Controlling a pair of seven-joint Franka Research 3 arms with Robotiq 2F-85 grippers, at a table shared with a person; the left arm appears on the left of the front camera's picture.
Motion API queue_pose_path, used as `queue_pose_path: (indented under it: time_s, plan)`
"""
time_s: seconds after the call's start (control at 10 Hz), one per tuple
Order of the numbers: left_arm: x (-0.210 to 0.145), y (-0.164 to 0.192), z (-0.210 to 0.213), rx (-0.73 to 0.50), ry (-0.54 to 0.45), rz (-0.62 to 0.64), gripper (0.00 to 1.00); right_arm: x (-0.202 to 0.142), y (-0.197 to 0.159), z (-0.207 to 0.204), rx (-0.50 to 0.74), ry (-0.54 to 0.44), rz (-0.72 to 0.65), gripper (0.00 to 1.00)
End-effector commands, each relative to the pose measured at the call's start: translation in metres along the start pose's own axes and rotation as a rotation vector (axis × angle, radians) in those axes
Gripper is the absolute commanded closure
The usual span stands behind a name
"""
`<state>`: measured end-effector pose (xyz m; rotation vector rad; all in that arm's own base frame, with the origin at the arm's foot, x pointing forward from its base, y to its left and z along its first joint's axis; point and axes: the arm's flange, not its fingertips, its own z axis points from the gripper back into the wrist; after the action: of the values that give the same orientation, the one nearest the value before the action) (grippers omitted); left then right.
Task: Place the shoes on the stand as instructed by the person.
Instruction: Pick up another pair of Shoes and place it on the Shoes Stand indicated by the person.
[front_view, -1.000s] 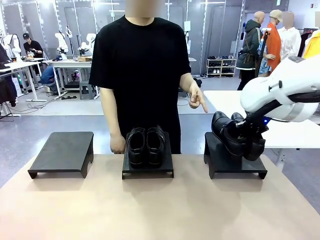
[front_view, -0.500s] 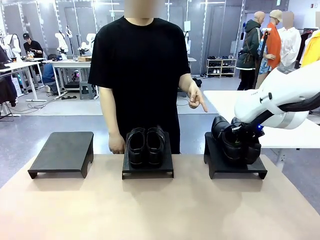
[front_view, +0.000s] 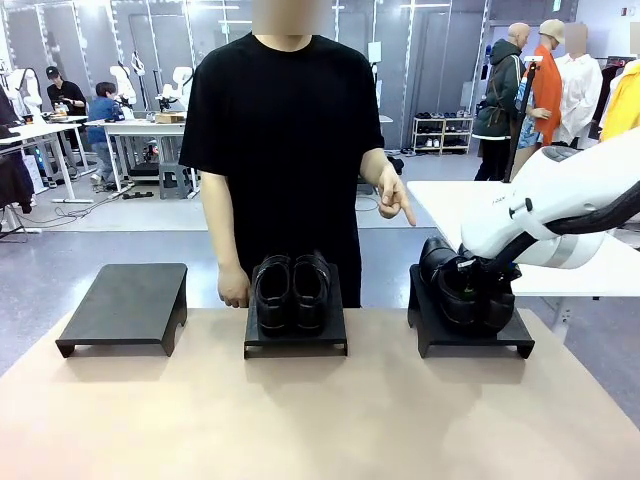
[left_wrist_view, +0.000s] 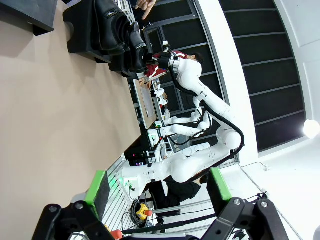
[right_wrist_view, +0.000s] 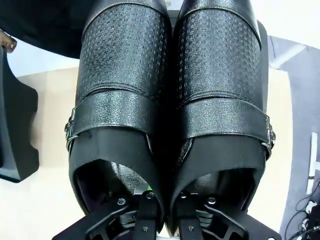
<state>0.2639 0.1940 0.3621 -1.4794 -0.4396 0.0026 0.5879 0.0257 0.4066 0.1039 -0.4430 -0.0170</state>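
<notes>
One pair of glossy black shoes stands on the middle stand. My right gripper is shut on a second pair of shoes, which is down at the top of the right stand. In the right wrist view its fingers reach into the heel openings and pinch the two shoes together. Behind the table, the person points a hand down toward the right stand. My left gripper hangs open over the table with nothing in it, looking across at the held shoes.
A third black stand sits bare at the left of the tan table. The person's other hand rests beside the middle stand. A white table stands behind the right stand.
My right arm has lowered the held pair from a raised, tilted pose down onto the right stand. The person's pointing hand and my left gripper have stayed put.
</notes>
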Motion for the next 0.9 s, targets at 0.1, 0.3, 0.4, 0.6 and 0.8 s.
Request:
queue_pose_path:
  time_s: [0.1, 0.3, 0.4, 0.6, 0.8]
  plan:
    - [-0.003, -0.002, 0.0, -0.014, 0.005, -0.015, 0.0, 0.006, 0.007, -0.003, -0.034, -0.059, -0.044, 0.92]
    - [-0.003, -0.002, 0.0, -0.014, 0.005, -0.015, 0.0, 0.004, 0.003, -0.008, -0.034, -0.056, -0.061, 0.92]
    - [-0.003, -0.002, 0.0, -0.014, 0.005, -0.015, 0.0, 0.004, 0.002, -0.01, -0.034, -0.053, -0.066, 0.92]
    - [-0.003, -0.002, 0.0, -0.014, 0.005, -0.015, 0.0, 0.005, 0.0, -0.016, -0.052, -0.067, -0.08, 0.92]
    - [-0.003, -0.002, 0.0, -0.014, 0.005, -0.015, 0.0, 0.005, 0.0, -0.016, -0.053, -0.064, -0.079, 0.71]
